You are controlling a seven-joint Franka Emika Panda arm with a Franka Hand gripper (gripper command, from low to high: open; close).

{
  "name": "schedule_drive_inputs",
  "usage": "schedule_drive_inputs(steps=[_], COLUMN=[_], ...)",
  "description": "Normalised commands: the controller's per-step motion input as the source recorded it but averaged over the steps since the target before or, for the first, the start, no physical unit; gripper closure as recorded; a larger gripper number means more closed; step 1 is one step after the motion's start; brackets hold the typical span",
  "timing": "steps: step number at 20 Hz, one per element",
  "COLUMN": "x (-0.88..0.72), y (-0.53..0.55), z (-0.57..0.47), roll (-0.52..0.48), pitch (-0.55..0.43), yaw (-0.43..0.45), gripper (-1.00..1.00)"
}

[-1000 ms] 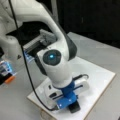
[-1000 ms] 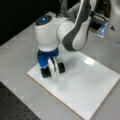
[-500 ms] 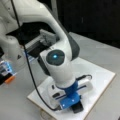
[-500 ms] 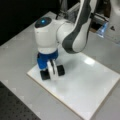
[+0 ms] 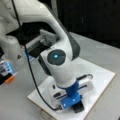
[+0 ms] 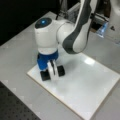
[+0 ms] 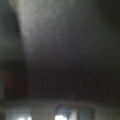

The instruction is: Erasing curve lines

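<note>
Grey curve lines could not be made out on the smooth white rectangular board (image 6: 82, 87). The gripper (image 6: 52, 72) was pressed down near the board's left corner in a front view; the jaws' state could not be told.

Over the last second the claw (image 6: 51, 72) creeps a little toward a front view's right along the near-left corner of the white board (image 6: 82, 87), staying low against it. In a front view the arm's blue-lit wrist housing (image 5: 57, 57) sits a touch lower than before, and the claw (image 5: 75, 106) shifts with it toward the board's (image 5: 102, 77) bottom edge.
</note>
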Motion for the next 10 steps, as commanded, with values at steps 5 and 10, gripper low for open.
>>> schedule_drive_inputs(steps=[5,10], x=[0.25,0.23], y=[0.17,0.21], z=[-0.04,-0.04], roll=[0.067,0.056], pitch=[0.161,0.157], yaw=[-0.121,-0.130], gripper=[1.00,1.00])
